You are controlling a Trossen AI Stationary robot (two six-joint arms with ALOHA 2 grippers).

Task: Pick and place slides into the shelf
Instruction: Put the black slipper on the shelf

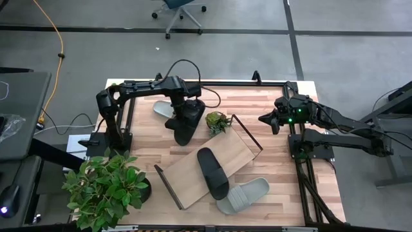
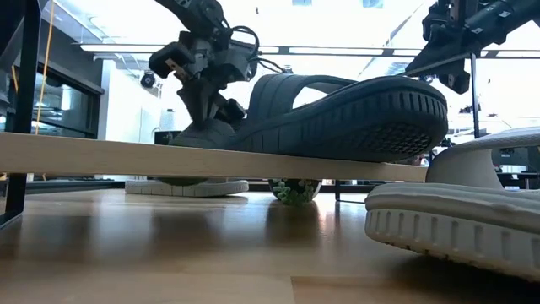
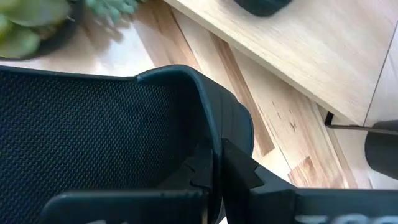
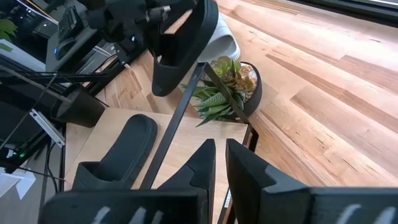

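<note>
Beside the small succulent (image 1: 217, 121), the left gripper's (image 1: 185, 111) fingers clamp a black slide (image 1: 184, 127) near the shelf (image 1: 209, 162).

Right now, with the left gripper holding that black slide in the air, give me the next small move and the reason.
Probably carry it over the shelf and lower it beside the black slide on the plank. The left gripper is shut on the lifted black slide, which hangs above the table just short of the plank, and bare wood shows toward the succulent.

Shelf (image 1: 222, 158): bare plank either side of black slide (image 1: 213, 171); small succulent (image 1: 217, 122) crowds its far corner.
</note>
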